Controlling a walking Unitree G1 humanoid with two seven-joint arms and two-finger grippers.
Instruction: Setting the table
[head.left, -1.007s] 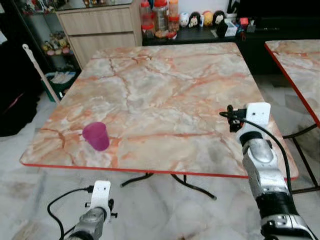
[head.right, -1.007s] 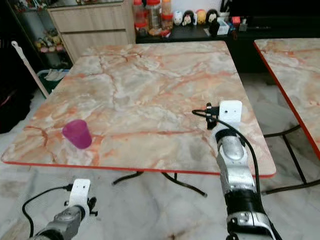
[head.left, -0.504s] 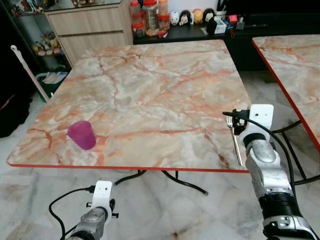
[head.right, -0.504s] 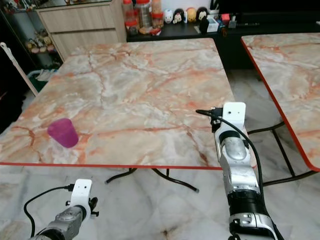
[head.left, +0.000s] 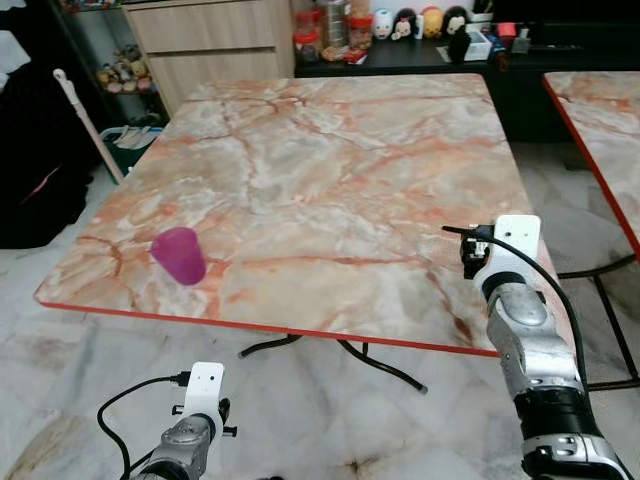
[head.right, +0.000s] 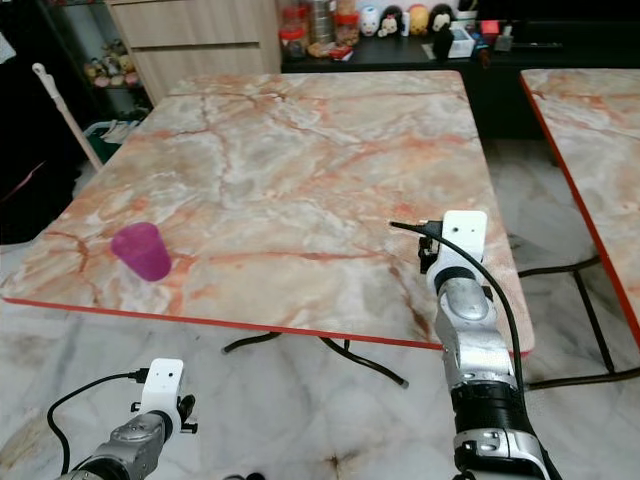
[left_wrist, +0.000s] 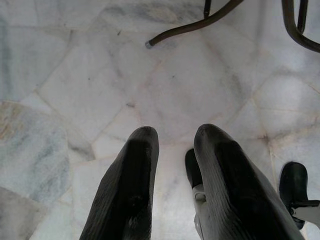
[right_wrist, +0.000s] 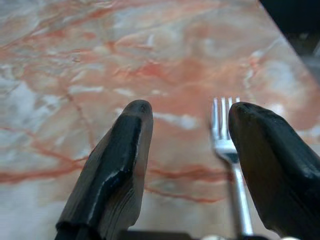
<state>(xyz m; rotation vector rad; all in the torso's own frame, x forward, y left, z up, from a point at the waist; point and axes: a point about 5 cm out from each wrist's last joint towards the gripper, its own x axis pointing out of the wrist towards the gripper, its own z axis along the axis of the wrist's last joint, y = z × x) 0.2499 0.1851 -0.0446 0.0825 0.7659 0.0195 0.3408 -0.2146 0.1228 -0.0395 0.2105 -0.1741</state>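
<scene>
Fork (right_wrist: 227, 150): flat on the marble table (head.left: 330, 190) near its right front edge, between the spread right gripper (right_wrist: 192, 150) fingers, unheld; any nudge risks tipping it overboard.

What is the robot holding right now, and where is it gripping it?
Nothing. The right end effector is open above the table, with a fork lying on the marble between its fingers. The left end effector hangs empty over the floor.
</scene>
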